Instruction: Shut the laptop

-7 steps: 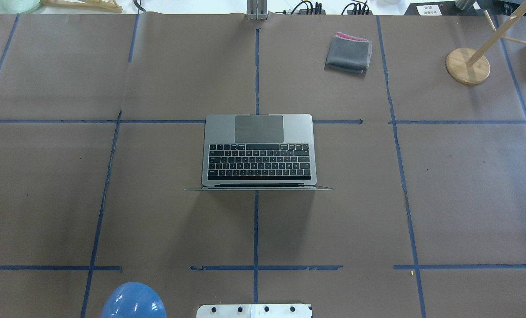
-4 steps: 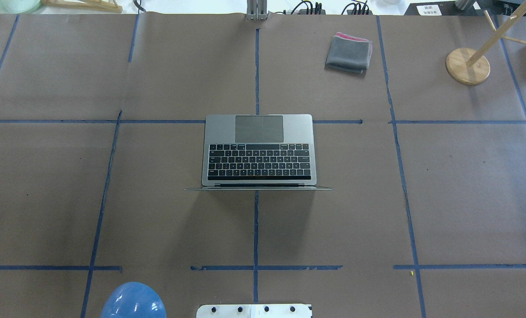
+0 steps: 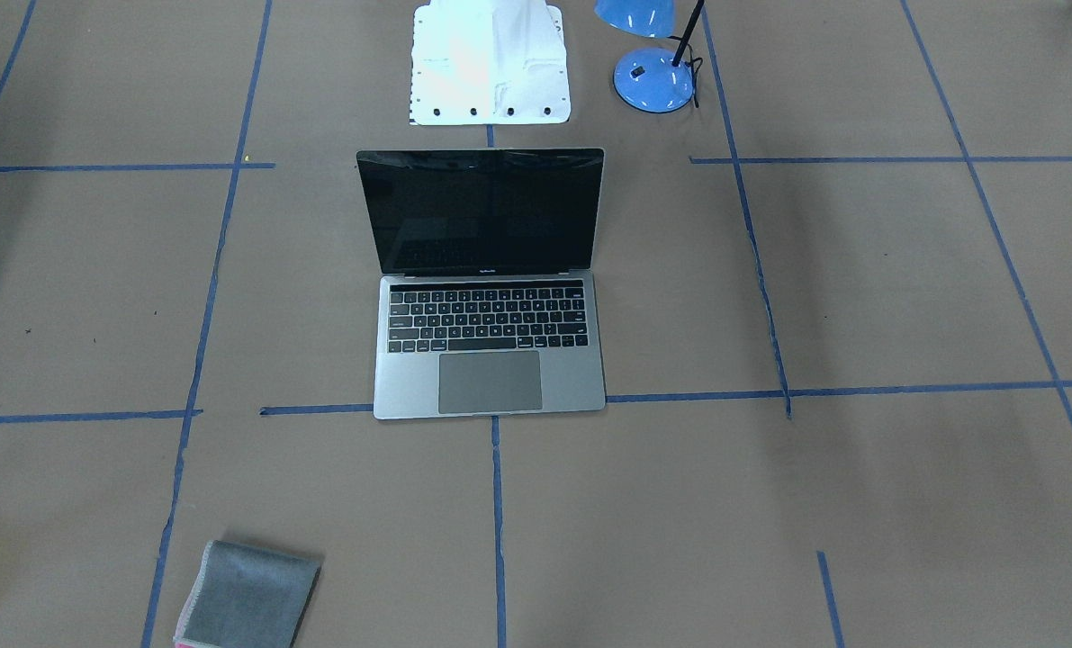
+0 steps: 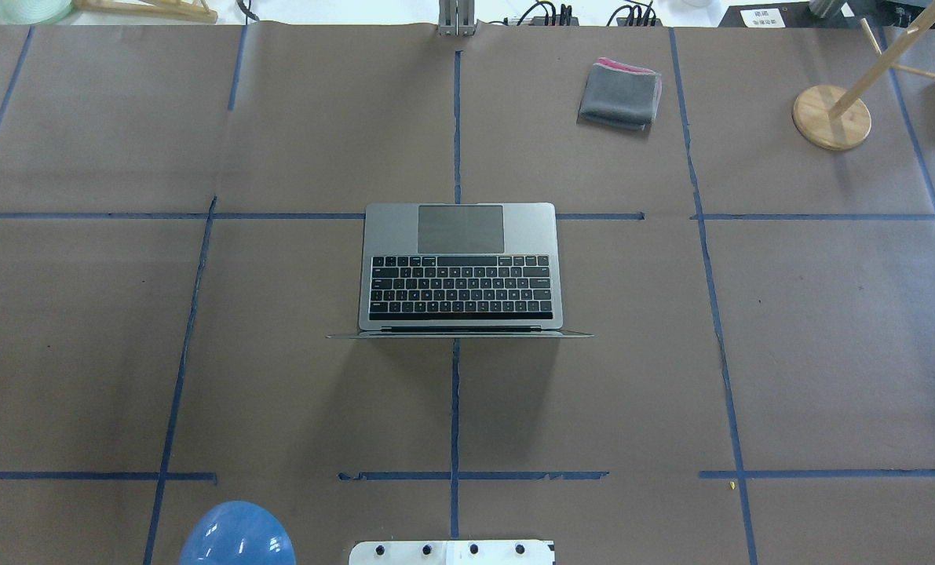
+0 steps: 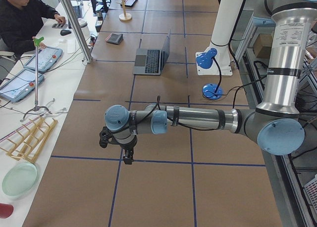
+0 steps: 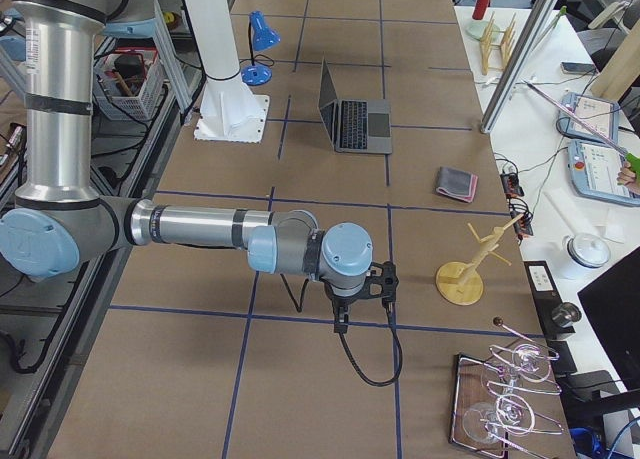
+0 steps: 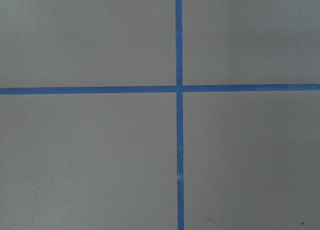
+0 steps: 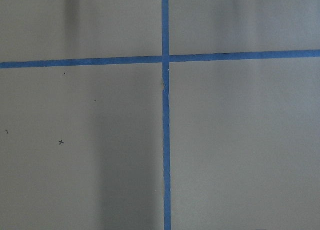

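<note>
The space-grey laptop stands open at the middle of the table, its lid about upright and its black screen facing away from the robot. It also shows in the side views. My left gripper hangs over the table far off to the robot's left of the laptop. My right gripper hangs far off to the right. Both show only in the side views, and both are open. The wrist views show only brown paper with blue tape crosses.
A folded grey cloth lies at the far right. A wooden stand is further right. A blue lamp stands beside the white robot base. An operator sits at the far side table.
</note>
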You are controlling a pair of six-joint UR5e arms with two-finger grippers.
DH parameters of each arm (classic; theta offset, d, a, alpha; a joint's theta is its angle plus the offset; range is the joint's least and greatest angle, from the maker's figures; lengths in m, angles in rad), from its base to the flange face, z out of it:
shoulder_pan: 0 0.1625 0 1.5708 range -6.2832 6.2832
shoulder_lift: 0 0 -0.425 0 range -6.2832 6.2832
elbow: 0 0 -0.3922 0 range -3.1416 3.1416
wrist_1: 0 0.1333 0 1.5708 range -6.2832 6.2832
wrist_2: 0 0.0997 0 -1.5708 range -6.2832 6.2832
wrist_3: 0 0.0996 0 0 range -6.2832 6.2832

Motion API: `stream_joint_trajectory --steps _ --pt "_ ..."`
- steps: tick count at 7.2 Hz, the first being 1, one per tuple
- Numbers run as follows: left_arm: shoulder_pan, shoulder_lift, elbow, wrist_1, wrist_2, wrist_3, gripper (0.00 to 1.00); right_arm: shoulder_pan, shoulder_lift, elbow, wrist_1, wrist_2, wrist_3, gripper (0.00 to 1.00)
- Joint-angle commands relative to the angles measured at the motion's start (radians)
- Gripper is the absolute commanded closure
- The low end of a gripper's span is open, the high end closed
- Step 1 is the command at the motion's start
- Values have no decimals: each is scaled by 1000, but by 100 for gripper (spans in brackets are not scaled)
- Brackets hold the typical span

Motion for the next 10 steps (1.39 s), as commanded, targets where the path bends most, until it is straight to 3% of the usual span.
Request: stream_joint_trajectory --steps 1,5,8,9,10 --pt "1 1 -10 -29 -5 -9 0 0 -1 -1 -1 2 0 0" --pt "21 -20 -206 -7 -23 -77 0 -49 14 118 -4 2 2 0" --pt "260 -63 -463 -7 -37 -530 0 -100 43 223 -12 -1 3 0" --pt "335 -127 -497 -7 -36 -690 0 -113 38 220 -9 31 30 1" --pt "399 -184 -520 -6 -36 -822 0 -115 32 223 3 116 169 1"
